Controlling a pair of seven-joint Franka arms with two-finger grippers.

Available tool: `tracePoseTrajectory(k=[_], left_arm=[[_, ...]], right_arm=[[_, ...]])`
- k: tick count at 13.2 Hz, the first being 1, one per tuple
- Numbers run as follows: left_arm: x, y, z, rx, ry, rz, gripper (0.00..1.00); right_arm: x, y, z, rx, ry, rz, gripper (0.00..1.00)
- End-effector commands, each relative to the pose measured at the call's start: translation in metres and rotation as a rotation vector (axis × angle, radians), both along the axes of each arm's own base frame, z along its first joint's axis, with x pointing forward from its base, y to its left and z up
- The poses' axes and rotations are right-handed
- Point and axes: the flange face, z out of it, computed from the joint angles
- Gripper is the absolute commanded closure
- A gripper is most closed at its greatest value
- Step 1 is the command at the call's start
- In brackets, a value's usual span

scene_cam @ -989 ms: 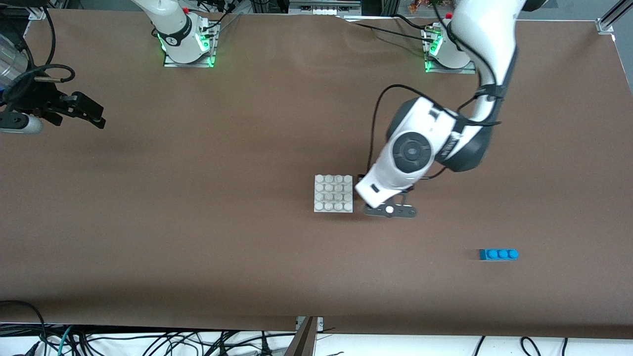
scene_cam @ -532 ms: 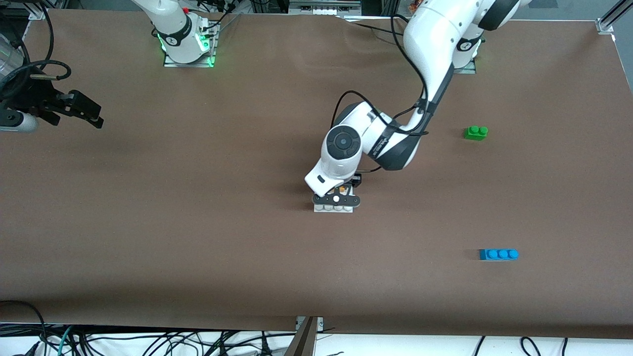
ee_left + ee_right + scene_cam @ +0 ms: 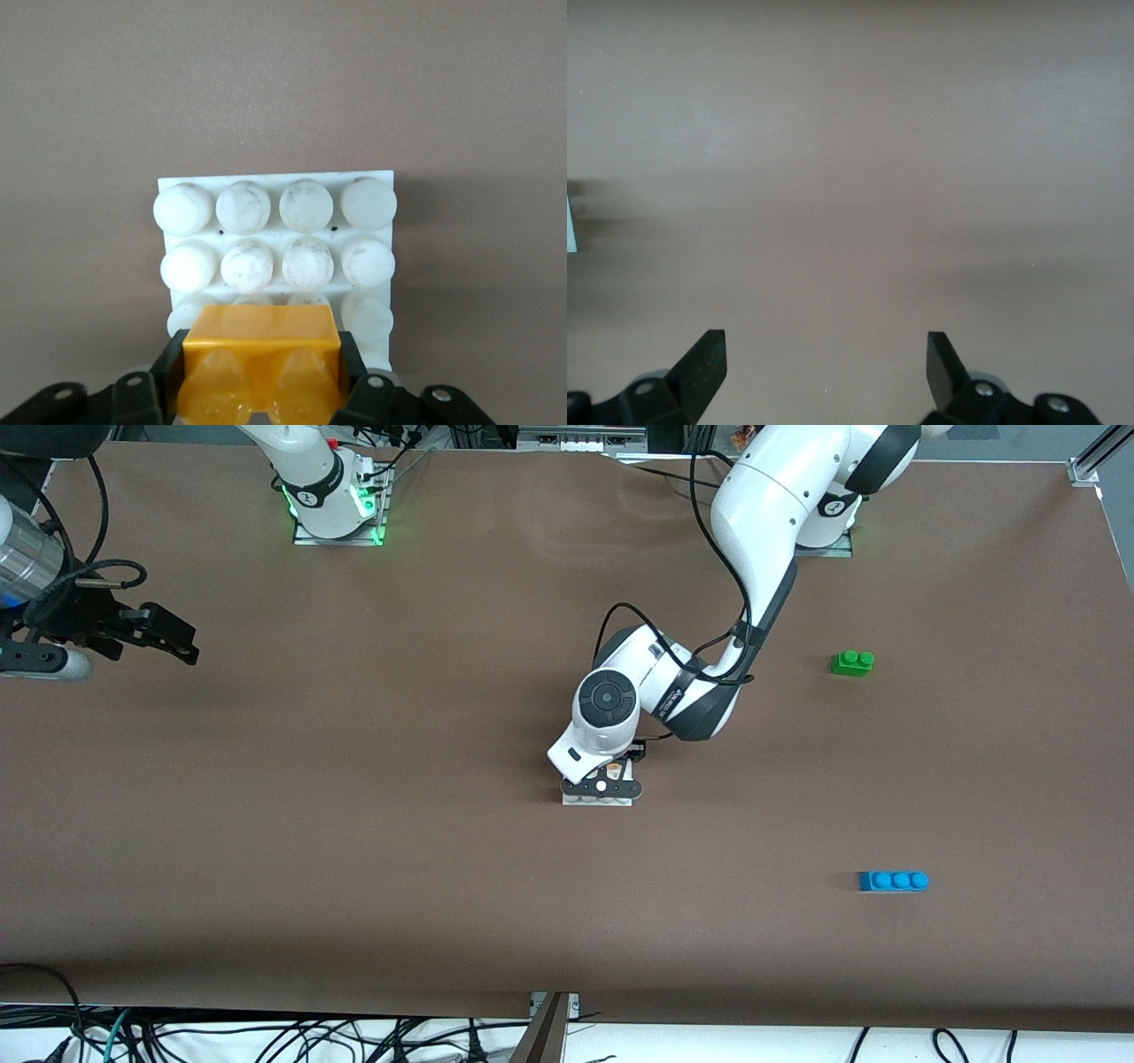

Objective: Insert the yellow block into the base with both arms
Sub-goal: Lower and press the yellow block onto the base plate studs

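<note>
Hovering low over the flat square white plastic studded base (image 3: 598,799), the left claw (image 3: 259,390) is clamped on the small orange-yellow plastic two-stud block (image 3: 260,367). From the left wrist view, the block sits above the base's row of studs closest to the claw, roughly over the middle two. From where I stand it looks like the pressing-in step is at hand, though I can't tell whether the block already touches the studs.

To do it well, I'd say the block's long edges should stay parallel to the stud rows, its hollows centred on two studs, and the push should go straight down without tilt, since a skewed block would ride up on the stud tops or shove the loose base across the brown worktop (image 3: 354,868).

Over the worktop's 9 o'clock edge, the right claw (image 3: 826,361) hangs with fingers spread apart and empty; that arm waits.

A green two-stud brick (image 3: 852,662) lies at about 2 o'clock from the base, and a longer blue three-stud brick (image 3: 893,880) at about 4 o'clock, both well apart from it.
</note>
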Motion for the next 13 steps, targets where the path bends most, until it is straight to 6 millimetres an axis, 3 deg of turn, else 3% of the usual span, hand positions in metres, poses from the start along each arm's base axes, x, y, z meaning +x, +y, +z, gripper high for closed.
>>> tracePoseTrajectory(k=[1, 7, 9, 10, 12, 13], left_arm=[[-0.001, -0.008, -0.005, -0.009, 0.007, 0.001, 0.72], [-0.002, -0.011, -0.017, -0.016, -0.010, -0.012, 0.76], [-0.002, -0.010, -0.020, -0.010, -0.008, -0.014, 0.70], [-0.003, -0.010, -0.021, -0.009, -0.005, -0.014, 0.57], [-0.003, -0.010, -0.020, -0.011, -0.004, -0.012, 0.00], [-0.002, -0.009, -0.018, -0.013, -0.004, -0.010, 0.00]], right_arm=[[0.003, 0.005, 0.006, 0.022, -0.010, 0.013, 0.00], [0.003, 0.006, 0.006, 0.022, -0.008, 0.024, 0.00], [0.003, 0.006, 0.006, 0.022, -0.010, 0.021, 0.00], [0.003, 0.007, 0.006, 0.022, -0.010, 0.022, 0.00], [0.003, 0.009, 0.006, 0.022, -0.008, 0.026, 0.00], [0.003, 0.011, 0.006, 0.022, -0.010, 0.029, 0.00]])
